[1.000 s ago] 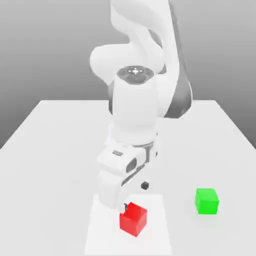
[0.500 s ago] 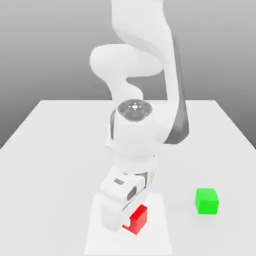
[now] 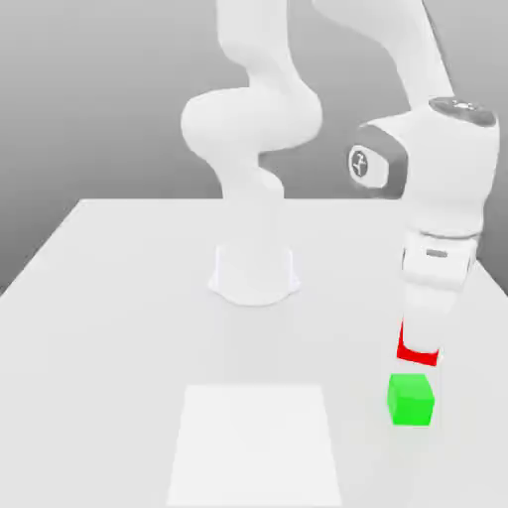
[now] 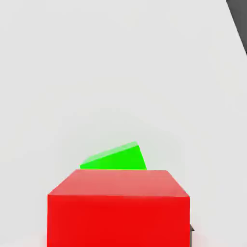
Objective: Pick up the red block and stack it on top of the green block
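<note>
Red block: held up in the air by the robot's fingers (image 3: pixel 421 349), toward the exterior view's right. The block (image 3: pixel 418 357) is bright red and mostly hidden behind the white fingers in that view, with its lower edge and a strip of one side showing. In the hand view it is large and close, with one face and the top edge area plainly lit.
Fingers: clamped on the red block, pointing down.
Green block: a small bright green cube (image 3: pixel 411 400) sitting flat on the tabletop, near the exterior view's right edge. In the hand view it is partly hidden behind the red block and turned at an angle to it.
Red and green together: apart, with the red block raised above the level of the green one; a narrow strip of pale background lies between them in the exterior view.
White square: a flat, bright patch (image 3: pixel 254 444) on the tabletop, near the front and well apart from the green block.
Robot arm: white with grey parts (image 3: pixel 446 169), reaching from its base (image 3: pixel 254 273) at the back over to the exterior view's right.
Tabletop: pale grey and smooth (image 3: pixel 119 357).
Background: a plain grey wall (image 3: pixel 89 99).
</note>
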